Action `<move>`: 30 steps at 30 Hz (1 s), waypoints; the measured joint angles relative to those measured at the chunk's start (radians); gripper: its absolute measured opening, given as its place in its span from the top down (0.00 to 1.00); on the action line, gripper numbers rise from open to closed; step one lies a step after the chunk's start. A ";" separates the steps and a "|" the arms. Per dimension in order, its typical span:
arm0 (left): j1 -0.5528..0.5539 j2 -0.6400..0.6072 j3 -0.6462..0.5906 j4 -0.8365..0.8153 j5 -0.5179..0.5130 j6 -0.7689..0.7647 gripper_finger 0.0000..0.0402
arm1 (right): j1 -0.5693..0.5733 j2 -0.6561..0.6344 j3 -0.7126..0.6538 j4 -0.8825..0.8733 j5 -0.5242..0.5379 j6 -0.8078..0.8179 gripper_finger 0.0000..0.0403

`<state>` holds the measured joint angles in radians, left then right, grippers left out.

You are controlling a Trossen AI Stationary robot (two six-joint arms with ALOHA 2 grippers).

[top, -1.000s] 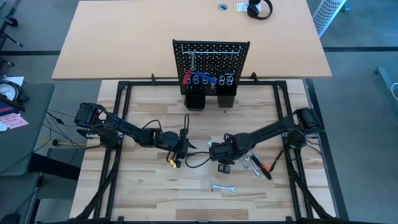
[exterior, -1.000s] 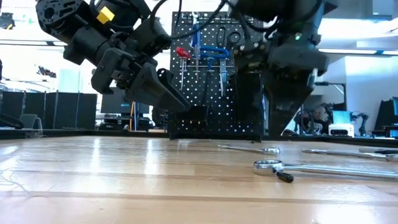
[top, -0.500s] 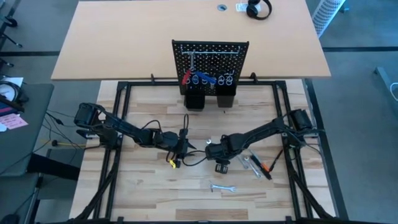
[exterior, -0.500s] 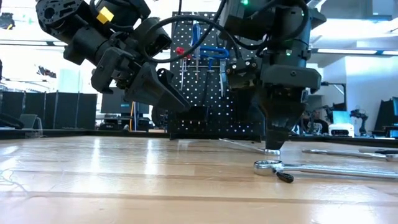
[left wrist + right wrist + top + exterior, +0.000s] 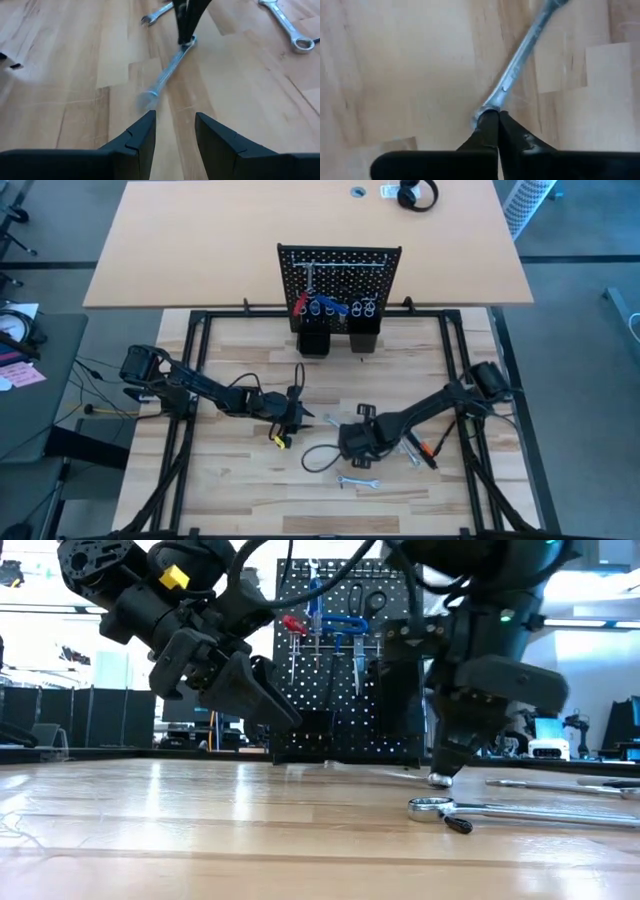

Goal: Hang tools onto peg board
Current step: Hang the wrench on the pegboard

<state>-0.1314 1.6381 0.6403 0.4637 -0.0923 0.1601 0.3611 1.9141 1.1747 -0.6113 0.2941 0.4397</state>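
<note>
Two arms work over the wooden tabletop [image 5: 240, 480], and the right pincer [image 5: 496, 120] is the busy one. Its fingers are clenched flat together on the ring end of a silver wrench [image 5: 520, 55], which lies aslant on the boards with its far end pointing toward the left arm. In the low view the right pincer [image 5: 440, 772] stands nearly upright with its tip at the surface. The left pincer [image 5: 174, 131] hovers near the tabletop's middle, fingers parted and grasping nothing, facing that same wrench [image 5: 167, 72].

Several other tools lie loose — another wrench [image 5: 357, 481] toward the front and an orange-and-black tool [image 5: 428, 450] just beside the right arm. The peg board [image 5: 340, 265] stands upright at the tabletop's far edge, well apart from the grasp, with a red-handled tool [image 5: 293, 625] and blue-handled tools [image 5: 345, 622] already hanging on it.

The hold looks thin: only the very end of the wrench is pinched, so it may swing or slip once raised. Judging from this, a slow, straight lift is wise — then carry it level to a free hook, keeping the ring clear of the fingers so the hook can pass through.
</note>
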 joint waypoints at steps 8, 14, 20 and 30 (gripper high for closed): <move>0.000 0.000 -0.001 0.044 0.069 0.022 0.68 | 0.069 -0.023 -0.042 0.115 0.021 0.003 1.00; -0.001 0.000 -0.001 0.080 0.093 0.096 0.68 | 0.076 -0.024 -0.044 0.133 0.043 0.003 1.00; -0.043 0.141 0.010 0.225 0.108 0.356 0.67 | 0.068 -0.025 -0.043 0.153 0.046 -0.008 1.00; -0.078 0.370 0.242 0.133 -0.219 0.424 0.65 | 0.072 -0.028 -0.041 0.255 0.046 -0.064 1.00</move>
<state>-0.2092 2.0079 0.8827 0.5971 -0.3115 0.5837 0.4332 1.8864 1.1339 -0.3562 0.3398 0.3759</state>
